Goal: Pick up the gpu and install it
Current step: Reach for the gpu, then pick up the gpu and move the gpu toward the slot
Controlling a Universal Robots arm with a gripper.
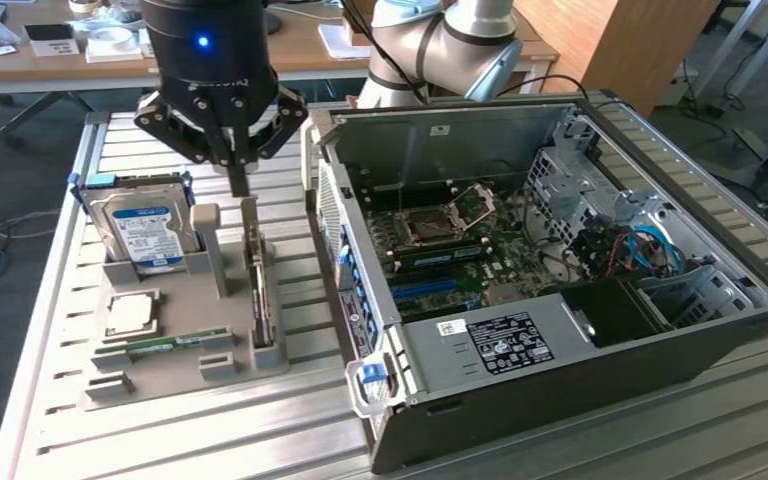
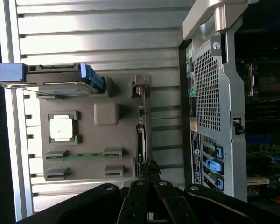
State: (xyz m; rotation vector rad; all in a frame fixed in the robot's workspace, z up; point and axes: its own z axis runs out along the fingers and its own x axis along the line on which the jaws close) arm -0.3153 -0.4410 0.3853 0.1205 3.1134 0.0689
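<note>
One grey tray [image 1: 160, 380] sits nearest on the slatted table [image 1: 157, 440], just beside the open PC case [image 1: 704, 335] on the exterior view's right. Near end of the tray: green RAM stick [image 1: 171, 345] standing on edge in its slot, then the CPU [image 1: 131, 315] in a square pocket behind it.

gpu [image 1: 263, 300] stands on edge in the tray's long slot, on the side closest to the case. It's very slim from here, running near to far, and isn't installed. Wrist view has the same card [image 2: 141, 121] as a thin line between the tray's block and the case wall [image 2: 214, 93].

Hard drive [image 1: 144, 230] (blue-white label) stands upright at the tray's far corner.

Gripper [image 1: 239, 185] hangs over the gpu with its fingers pressed together, nothing visibly pinched. Can't tell how high the tips are over the card, or if they touch it. Wrist view puts the closed tips [image 2: 147, 169] in line with the card's near end.

Inside the case, the motherboard [image 1: 451, 250] is exposed. Arm [image 1: 438, 50] and a cluttered desk [image 1: 91, 65] are behind.
</note>
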